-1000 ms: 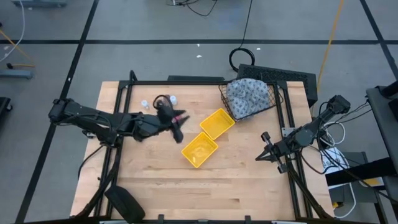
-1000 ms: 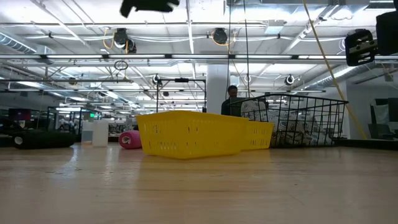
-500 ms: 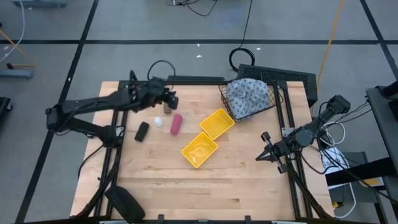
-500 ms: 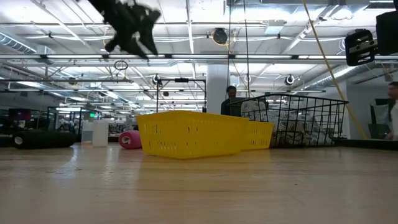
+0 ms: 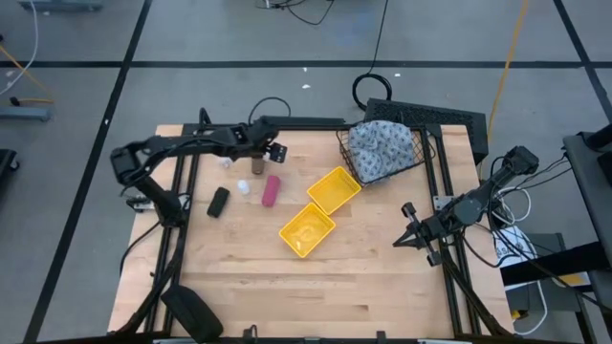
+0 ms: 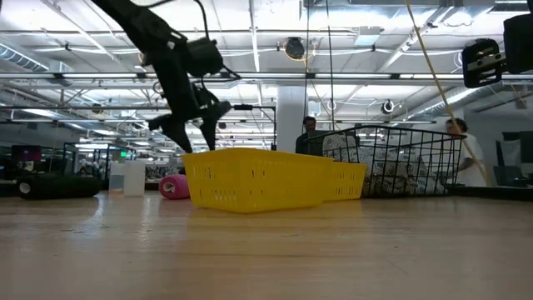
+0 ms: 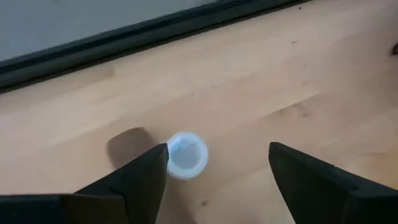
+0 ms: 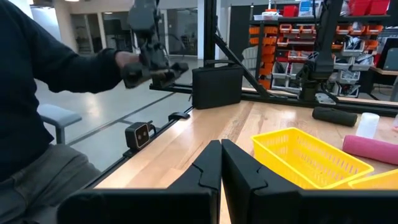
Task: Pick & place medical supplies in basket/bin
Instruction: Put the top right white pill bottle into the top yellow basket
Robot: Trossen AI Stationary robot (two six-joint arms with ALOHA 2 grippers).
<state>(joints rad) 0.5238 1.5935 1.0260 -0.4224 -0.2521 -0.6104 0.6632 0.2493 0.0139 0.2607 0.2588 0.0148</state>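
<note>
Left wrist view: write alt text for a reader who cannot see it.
The left gripper hangs open above the wooden table, its two dark fingers spread, with a tiny white bottle seen from above beside one fingertip. A dark frame rail runs along the table's edge beyond.

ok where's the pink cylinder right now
In the high view the pink cylinder lies on the table's left half, between a small white bottle and the yellow bin.

The left gripper [image 5: 260,153] swung back over a white bottle [image 7: 186,155] (jaws wider).
</note>
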